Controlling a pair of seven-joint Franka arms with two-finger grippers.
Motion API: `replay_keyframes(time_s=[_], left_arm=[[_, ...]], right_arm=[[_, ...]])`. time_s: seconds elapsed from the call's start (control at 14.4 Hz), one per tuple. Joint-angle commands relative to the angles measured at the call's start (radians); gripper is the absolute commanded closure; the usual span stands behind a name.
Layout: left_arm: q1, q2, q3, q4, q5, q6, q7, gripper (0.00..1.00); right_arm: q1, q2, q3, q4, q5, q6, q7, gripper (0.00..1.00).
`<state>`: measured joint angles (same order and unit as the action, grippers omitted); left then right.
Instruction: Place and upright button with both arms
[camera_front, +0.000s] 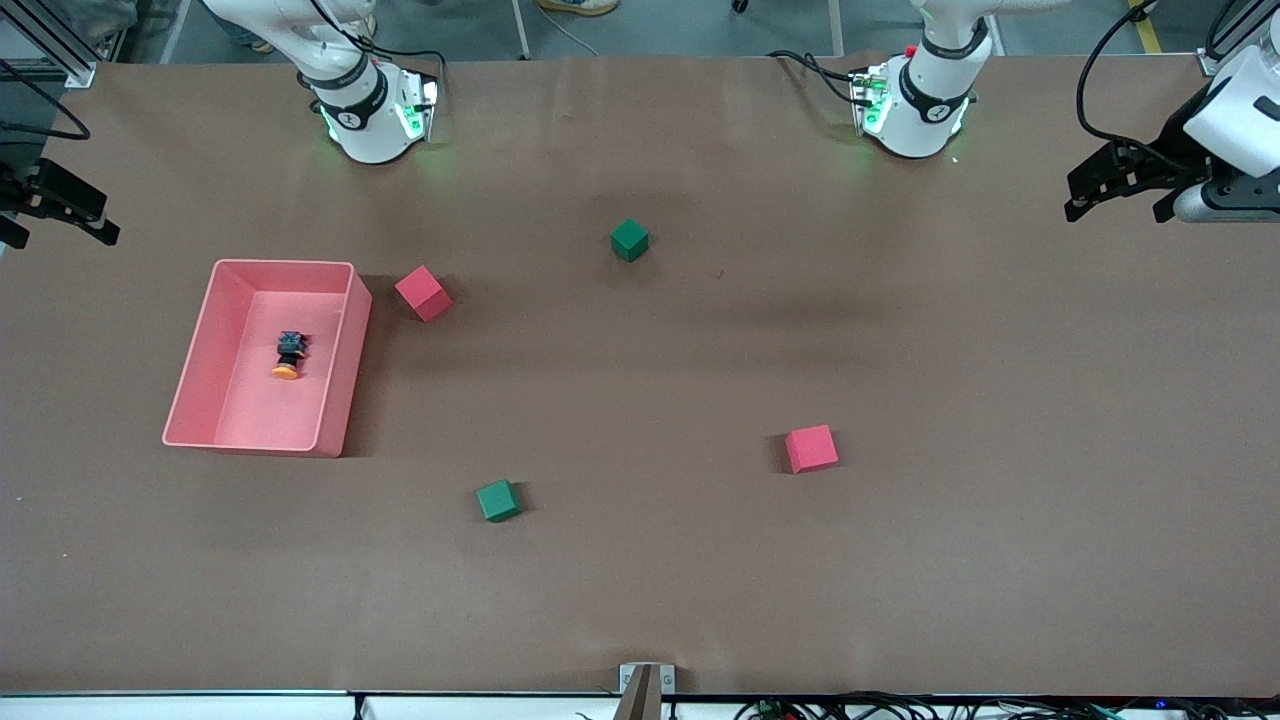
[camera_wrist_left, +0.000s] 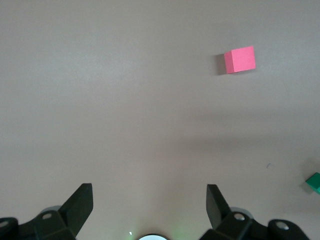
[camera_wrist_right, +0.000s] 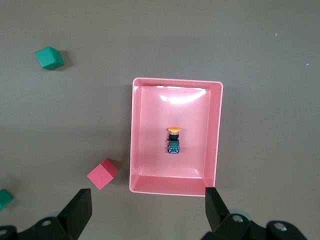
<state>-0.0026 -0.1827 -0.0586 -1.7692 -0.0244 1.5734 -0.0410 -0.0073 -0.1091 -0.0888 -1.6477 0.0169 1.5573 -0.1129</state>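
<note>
**Button on its side in the tray, both pincers spread and empty**

Green cube (camera_front: 497, 500) sits nearest the front camera, bare counter (camera_front: 900, 560) all round it, well apart from the job.

The button (camera_front: 289, 355) lies tipped over on the floor of the pink tray (camera_front: 345, 350), at the right arm's end of the counter. Its long axis runs roughly along the tray's length, orange cap toward the front camera, black-and-blue body toward the robot bases. It touches no wall.

The right pincer (camera_wrist_right: 145, 210) hangs high over the counter by the tray's short wall nearest the bases, fingers spread wide, holding nothing; the button lies straight out ahead of it. This arm is clearly the nearer one.

The left pincer (camera_wrist_left: 150, 205) waits over the opposite end of the counter, also spread and empty, with only a red cube (camera_wrist_left: 240, 59), part of a green one and bare counter below.

A second red cube (camera_front: 423, 293) stands just beside the tray; another green cube (camera_front: 629, 240) lies mid-counter, nearer the bases.
</note>
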Motion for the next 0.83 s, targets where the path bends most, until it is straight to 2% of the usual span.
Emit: replay_keyframes(time_s=[0.0, 0.49, 0.62, 0.76], left_arm=[[-0.001, 0.011, -0.001, 0.019, -0.011, -0.001, -0.013, 0.0], [0.001, 0.012, -0.001, 0.019, -0.011, -0.001, -0.011, 0.0], [0.001, 0.012, -0.001, 0.019, -0.011, -0.001, -0.013, 0.0], [0.0, 0.017, -0.001, 0.019, -0.011, -0.001, -0.013, 0.0]], right_arm=[[-0.002, -0.012, 0.003, -0.032, -0.011, 0.006, -0.004, 0.0], [0.001, -0.012, 0.004, -0.049, -0.011, 0.009, -0.005, 0.0], [0.001, -0.012, 0.004, -0.101, -0.034, 0.029, -0.01, 0.0], [-0.002, -0.012, 0.004, -0.226, -0.08, 0.134, -0.01, 0.0]])
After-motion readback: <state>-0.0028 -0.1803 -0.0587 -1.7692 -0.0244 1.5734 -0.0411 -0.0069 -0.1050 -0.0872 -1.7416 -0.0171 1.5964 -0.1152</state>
